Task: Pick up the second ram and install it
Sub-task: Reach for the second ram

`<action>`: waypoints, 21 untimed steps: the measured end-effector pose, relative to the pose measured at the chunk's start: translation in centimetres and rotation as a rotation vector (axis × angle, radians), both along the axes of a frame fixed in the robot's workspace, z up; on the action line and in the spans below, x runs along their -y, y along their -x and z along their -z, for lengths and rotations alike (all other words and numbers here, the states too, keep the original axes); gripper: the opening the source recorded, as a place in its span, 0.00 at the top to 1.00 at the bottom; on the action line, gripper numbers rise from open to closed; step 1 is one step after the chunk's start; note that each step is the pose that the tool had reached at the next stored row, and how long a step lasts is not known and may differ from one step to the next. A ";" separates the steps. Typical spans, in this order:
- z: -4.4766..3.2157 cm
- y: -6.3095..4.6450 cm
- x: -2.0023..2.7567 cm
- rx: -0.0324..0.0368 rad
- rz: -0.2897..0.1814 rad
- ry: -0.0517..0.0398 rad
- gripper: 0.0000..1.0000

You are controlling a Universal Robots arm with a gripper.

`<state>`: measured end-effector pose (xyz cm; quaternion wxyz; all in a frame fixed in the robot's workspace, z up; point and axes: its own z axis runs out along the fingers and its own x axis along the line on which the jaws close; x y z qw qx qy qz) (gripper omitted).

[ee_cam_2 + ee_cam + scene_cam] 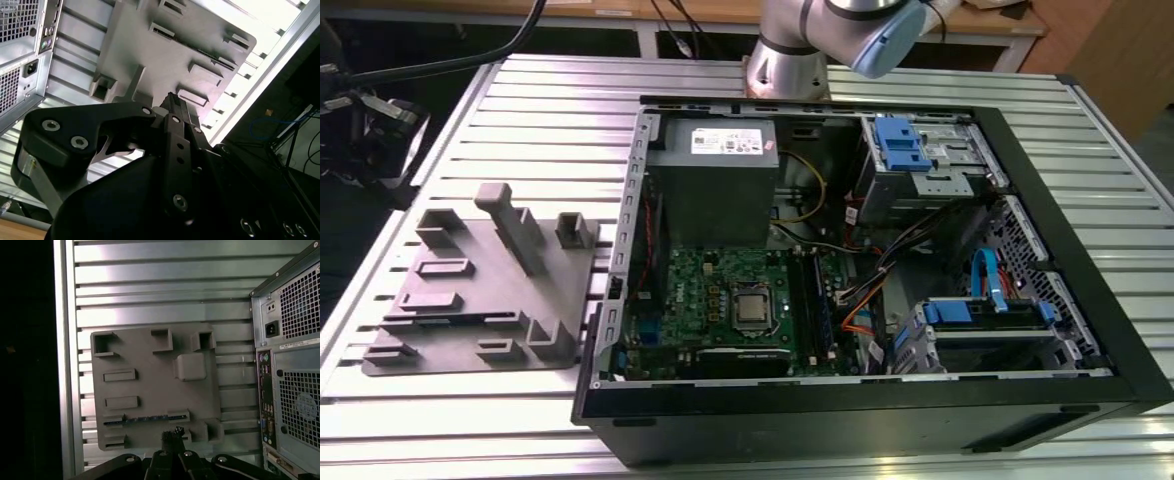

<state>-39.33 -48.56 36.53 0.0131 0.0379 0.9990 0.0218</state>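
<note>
The second ram [145, 418] lies in the fixture block [150, 385] — beside the case [295, 405].

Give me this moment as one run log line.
stage: second ram not yet picked | gripper: jaws shut, empty, facing grey fixture, clear of it | second ram: lying in fixture slot, untouched

Slatted metal tbl [520, 100]; grey fixture plate [470, 300] flat on it; open PC case [827, 425] just beside, also on tbl.

Open air above fixture plate [150, 385]; raised blocks [190, 366] around second ram [147, 418]; computer case [290, 365] close beside.
</note>
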 end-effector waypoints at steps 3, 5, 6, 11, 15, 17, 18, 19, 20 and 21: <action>0.35 0.1 0.09 -0.0002 0.000 0.0001 0.93; 0.71 0.1 0.18 -0.0002 0.000 0.0001 0.93; 0.89 0.2 0.22 -0.0002 0.000 0.0000 0.93; 1.56 0.4 0.41 0.0000 0.000 0.0000 0.93; 2.27 0.6 0.62 -0.0002 0.000 0.0001 0.93; 2.61 0.7 0.72 -0.0002 0.000 0.0000 0.93; 2.76 0.7 0.76 -0.0002 0.000 0.0001 0.93; 2.90 0.8 0.80 -0.0002 0.000 0.0001 0.93; 3.05 0.8 0.84 -0.0002 0.000 0.0001 0.93; 3.19 0.9 0.87 -0.0002 0.000 0.0002 0.93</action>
